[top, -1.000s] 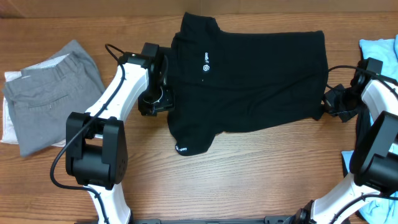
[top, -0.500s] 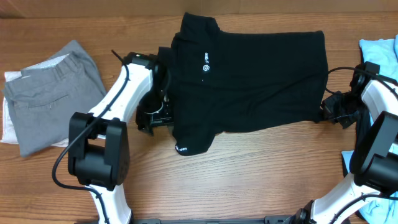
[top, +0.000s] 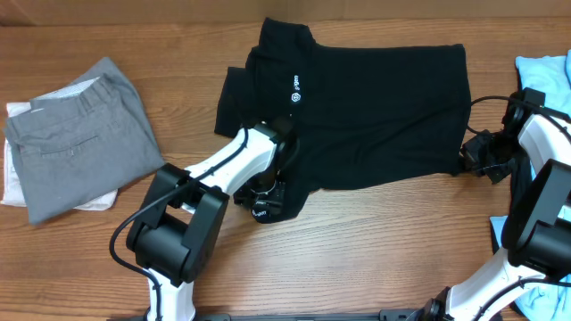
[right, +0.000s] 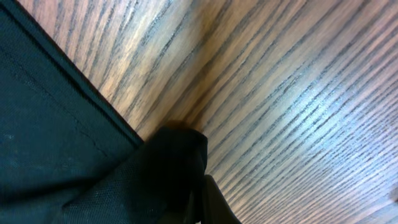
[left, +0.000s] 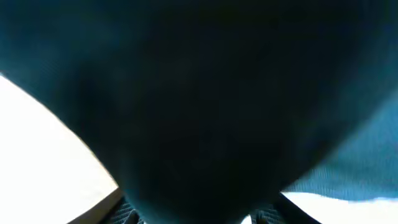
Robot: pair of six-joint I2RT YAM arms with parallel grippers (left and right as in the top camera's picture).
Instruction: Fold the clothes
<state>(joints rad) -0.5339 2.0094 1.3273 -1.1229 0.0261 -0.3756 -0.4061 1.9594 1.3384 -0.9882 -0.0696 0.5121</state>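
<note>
Brown wood-grain table; the overhead view is all tabletop. Large soft black shirt-like fabric garment lies spread flat at top centre, small white logo facing up. Folded grey trousers with a back pocket at far left, light-blue cloth at the right edge. Left gripper is down on the garment's lower sleeve. Its wrist view is dark blurred fabric, but the jaws are about half open, not clenched. Right gripper is clenched on the garment's lower right hem corner, fabric bunched there.
</note>
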